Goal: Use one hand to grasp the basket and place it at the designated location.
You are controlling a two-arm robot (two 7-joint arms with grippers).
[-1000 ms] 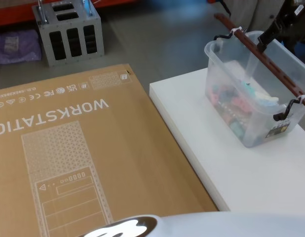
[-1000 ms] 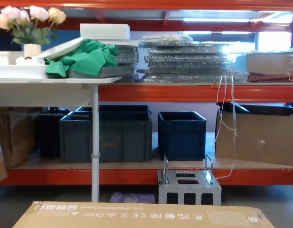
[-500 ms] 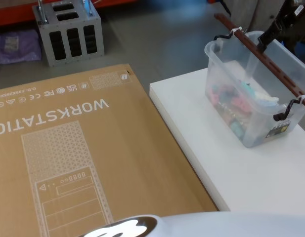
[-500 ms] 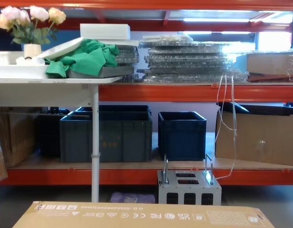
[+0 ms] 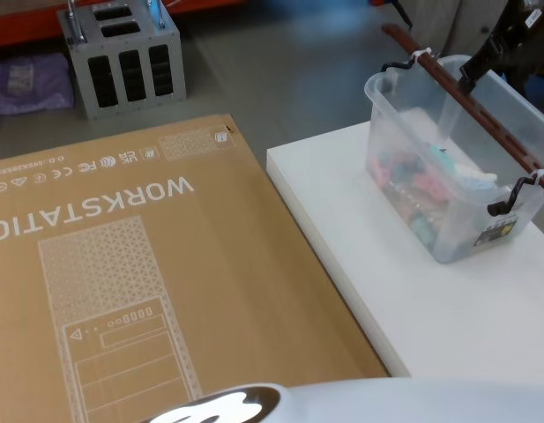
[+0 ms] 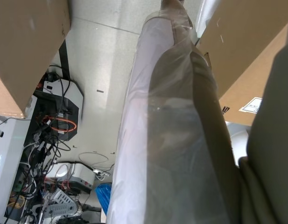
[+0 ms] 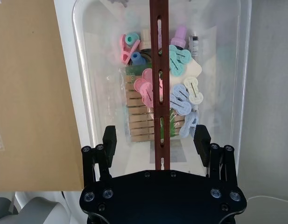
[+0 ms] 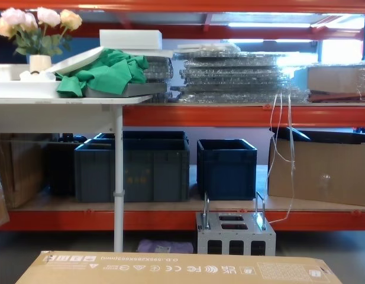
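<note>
- Nothing has moved since earlier frame; right gripper [image 7: 155,140] hovers wide open, empty, straddling basket [image 5: 448,176] handle [image 7: 158,70].
- Risk: off-centre closing tilts basket, spilling clothespins [image 7: 176,93] onto surface [image 5: 413,308].
- Left gripper state: cannot tell.

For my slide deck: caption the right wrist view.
Open right gripper straddles the basket's red-brown handle, above colourful clothespins.

I've got bare white table [image 5: 448,317] in front of the basket [image 5: 448,207] w/ free room; big cardboard box [image 5: 148,282] blocks my left.
</note>
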